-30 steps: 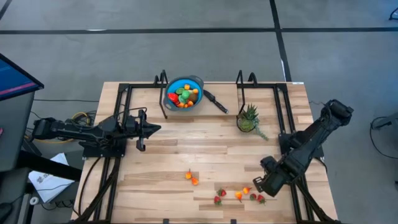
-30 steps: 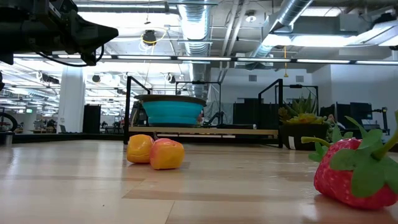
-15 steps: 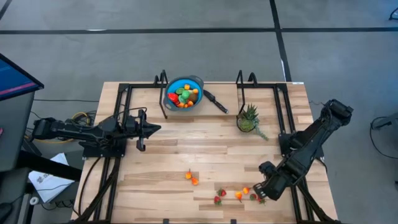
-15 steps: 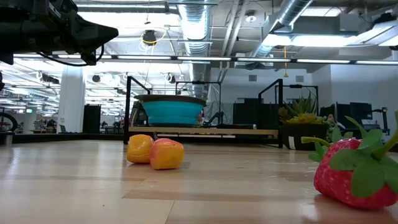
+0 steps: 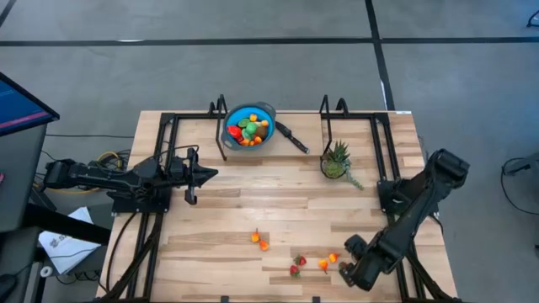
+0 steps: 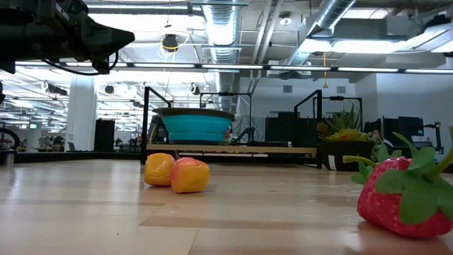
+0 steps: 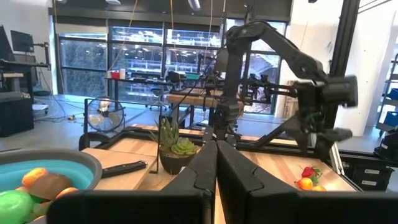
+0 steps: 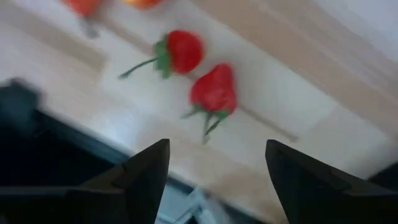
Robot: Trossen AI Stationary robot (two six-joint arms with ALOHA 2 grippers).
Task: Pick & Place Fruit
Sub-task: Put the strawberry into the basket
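Just strawberries [image 8: 213, 92] — between open fingers [image 8: 146, 174].

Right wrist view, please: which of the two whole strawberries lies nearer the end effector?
The strawberry with its tip pointing away, lying between the open end effector's fingers; the other strawberry, with the long stem, lies farther off.

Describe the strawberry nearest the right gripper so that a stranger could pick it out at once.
Start at the wooden table and go to its front edge on the right arm's side, where the open right gripper hangs low. Two strawberries lie side by side just ahead of its fingers. The one meant is the pointed, tapering one with its green stalk toward the gripper; its neighbour is rounder and trails a long thin stem.
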